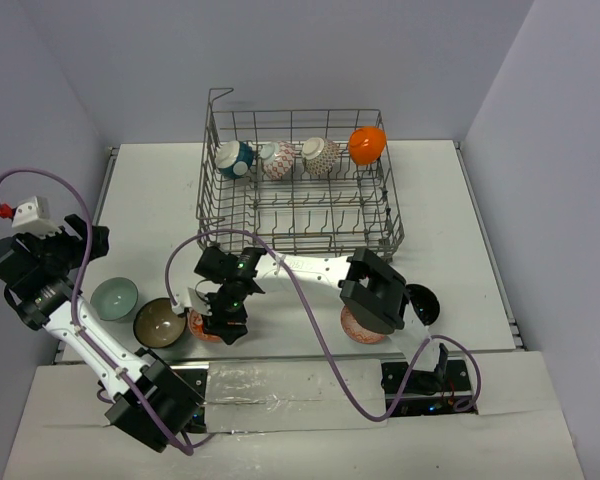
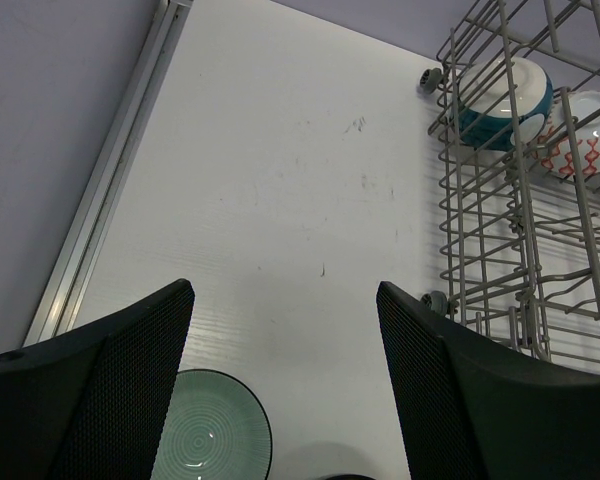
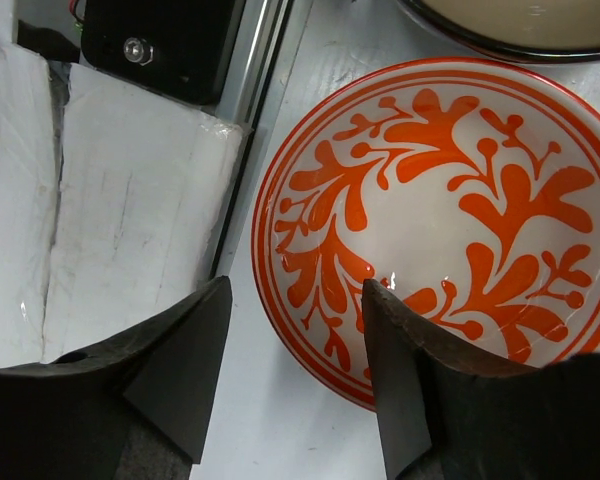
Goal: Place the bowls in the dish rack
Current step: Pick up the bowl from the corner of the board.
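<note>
Right tool [image 3: 295,287]: hanging low over the near edge of the counter [image 1: 150,200]. Fingers are standing apart and straddling a bowl's rim, one inside and one outside, not yet pinching it as far as can be seen.
Orange-patterned bowl [image 3: 450,200]: sitting upright on the counter directly under the right tool, with the near part of its rim passing between the fingers.
Handling: probably behaving as glazed ceramic, meaning stiff, weighty for its size, slick and liable to chip.
Hold: the rim wall is presenting itself as the place to grip, one finger in and one out. It is probably calling for a firm squeeze, since the bowl may swing or slip once lifted.
Brown bowl [image 1: 160,322]: sitting upright just beside the orange-patterned bowl, on the side away from the right arm's base.
Pale green bowl [image 1: 114,297]: sitting upright past the brown bowl, farther from the right tool.
Left tool [image 2: 285,288]: hovering above the pale green bowl, spread wide and carrying nothing, well apart from the right tool.
Reddish bowl [image 1: 365,328], black bowl [image 1: 422,303]: lying back along the right arm, partly hidden by it.
Dish rack [image 1: 310,212]: standing beyond the right tool, away from the bases.
Rack contents: teal bowl [image 1: 234,158], red zigzag bowl [image 1: 278,158], grey-patterned bowl [image 1: 321,154] and orange-bottomed bowl [image 1: 367,144] are standing on edge in the farthest row. The nearer rows are holding nothing.
</note>
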`<state>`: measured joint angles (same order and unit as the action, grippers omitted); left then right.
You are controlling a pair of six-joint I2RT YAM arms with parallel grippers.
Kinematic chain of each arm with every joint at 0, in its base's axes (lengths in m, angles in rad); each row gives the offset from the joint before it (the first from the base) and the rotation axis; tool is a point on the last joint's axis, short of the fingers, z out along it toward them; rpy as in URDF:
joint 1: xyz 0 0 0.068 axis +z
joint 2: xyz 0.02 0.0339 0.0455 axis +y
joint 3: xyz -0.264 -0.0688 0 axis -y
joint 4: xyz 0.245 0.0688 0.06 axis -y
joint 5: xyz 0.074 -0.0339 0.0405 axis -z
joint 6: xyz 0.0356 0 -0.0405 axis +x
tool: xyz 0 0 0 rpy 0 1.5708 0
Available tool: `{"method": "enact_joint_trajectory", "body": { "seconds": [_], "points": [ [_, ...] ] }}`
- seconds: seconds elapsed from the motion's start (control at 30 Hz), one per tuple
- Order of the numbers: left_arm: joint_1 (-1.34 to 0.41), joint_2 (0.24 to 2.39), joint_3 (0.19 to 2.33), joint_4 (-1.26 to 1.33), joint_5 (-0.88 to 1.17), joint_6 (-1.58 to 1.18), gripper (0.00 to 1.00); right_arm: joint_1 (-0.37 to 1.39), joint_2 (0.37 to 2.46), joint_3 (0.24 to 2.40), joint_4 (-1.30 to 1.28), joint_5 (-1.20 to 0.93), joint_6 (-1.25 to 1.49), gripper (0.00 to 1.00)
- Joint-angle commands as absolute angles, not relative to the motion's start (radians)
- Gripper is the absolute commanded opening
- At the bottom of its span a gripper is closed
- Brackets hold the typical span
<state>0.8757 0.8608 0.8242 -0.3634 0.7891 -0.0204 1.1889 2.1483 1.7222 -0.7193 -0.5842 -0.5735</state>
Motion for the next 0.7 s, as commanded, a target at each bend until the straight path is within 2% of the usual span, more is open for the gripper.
{"method": "enact_joint_trajectory", "body": {
  "seconds": [0.0, 0.67],
  "points": [
    [0.879, 0.853, 0.822, -0.327, 0.810, -0.023, 0.80, 1.195, 2.152, 1.738, -0.684, -0.561, -0.575, 0.62],
    [0.879, 0.844, 0.815, -0.325, 0.825, -0.020, 0.80, 1.195, 2.118, 1.677, -0.699, -0.532, -0.571, 0.50]
  ]
}}
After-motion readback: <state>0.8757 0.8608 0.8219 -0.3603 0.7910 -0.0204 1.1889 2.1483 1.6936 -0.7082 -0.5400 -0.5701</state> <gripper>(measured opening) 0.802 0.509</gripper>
